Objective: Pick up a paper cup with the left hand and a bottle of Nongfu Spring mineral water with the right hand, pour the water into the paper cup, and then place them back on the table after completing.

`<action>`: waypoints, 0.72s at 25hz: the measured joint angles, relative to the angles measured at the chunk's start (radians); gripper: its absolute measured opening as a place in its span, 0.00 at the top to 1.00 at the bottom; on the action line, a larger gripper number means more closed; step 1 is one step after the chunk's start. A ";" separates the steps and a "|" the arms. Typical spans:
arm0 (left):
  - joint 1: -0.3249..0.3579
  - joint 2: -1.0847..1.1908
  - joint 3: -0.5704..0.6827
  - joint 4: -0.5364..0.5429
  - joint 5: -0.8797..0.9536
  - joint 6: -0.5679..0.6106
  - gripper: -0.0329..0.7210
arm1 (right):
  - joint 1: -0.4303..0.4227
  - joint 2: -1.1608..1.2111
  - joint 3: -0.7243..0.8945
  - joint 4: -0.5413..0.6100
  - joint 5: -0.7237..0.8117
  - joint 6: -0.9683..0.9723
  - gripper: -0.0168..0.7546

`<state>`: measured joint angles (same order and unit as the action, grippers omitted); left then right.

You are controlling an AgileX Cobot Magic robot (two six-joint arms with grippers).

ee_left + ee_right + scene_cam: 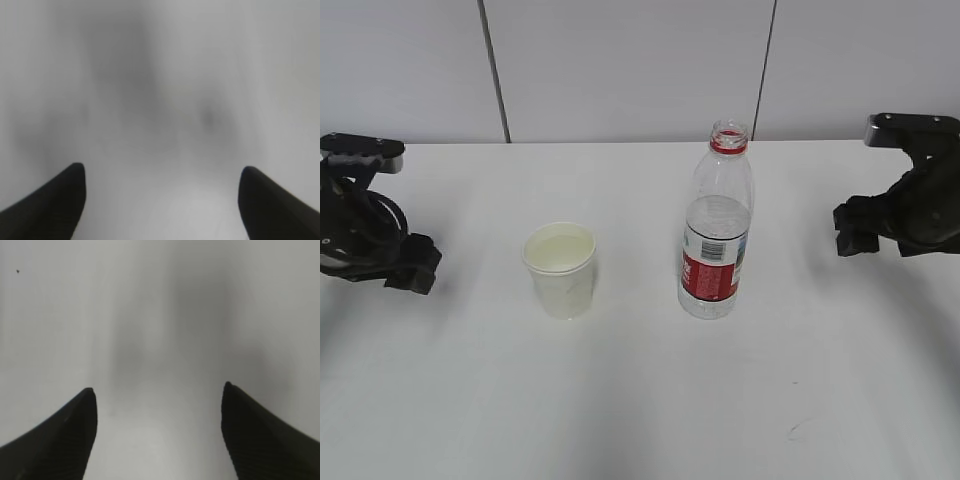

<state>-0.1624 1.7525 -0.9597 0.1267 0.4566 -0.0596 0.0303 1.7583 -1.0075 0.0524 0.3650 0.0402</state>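
Observation:
A white paper cup [561,268] stands upright on the white table [640,400], with clear water [560,249] in it. To its right stands an uncapped clear bottle [716,225] with a red and white label, about half full. My left gripper [415,265] is at the far left, apart from the cup. In the left wrist view it [162,172] is open over bare table. My right gripper [850,232] is at the far right, apart from the bottle. In the right wrist view it [159,392] is open and empty.
A grey panelled wall [630,65] runs behind the table's far edge. A small dark scuff [792,432] marks the tabletop at the front right. Another speck [18,271] shows in the right wrist view.

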 joint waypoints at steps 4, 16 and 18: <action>0.000 0.000 -0.071 0.019 0.149 0.000 0.21 | -0.002 0.000 -0.130 -0.014 0.244 0.000 0.24; 0.000 0.000 -0.223 0.020 0.544 0.003 0.22 | -0.002 0.000 -0.333 -0.043 0.694 -0.040 0.24; 0.000 0.000 -0.246 0.005 0.594 0.009 0.22 | -0.002 0.000 -0.344 -0.043 0.730 -0.051 0.24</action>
<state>-0.1624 1.7525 -1.2057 0.1322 1.0509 -0.0506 0.0286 1.7583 -1.3513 0.0096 1.0954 -0.0103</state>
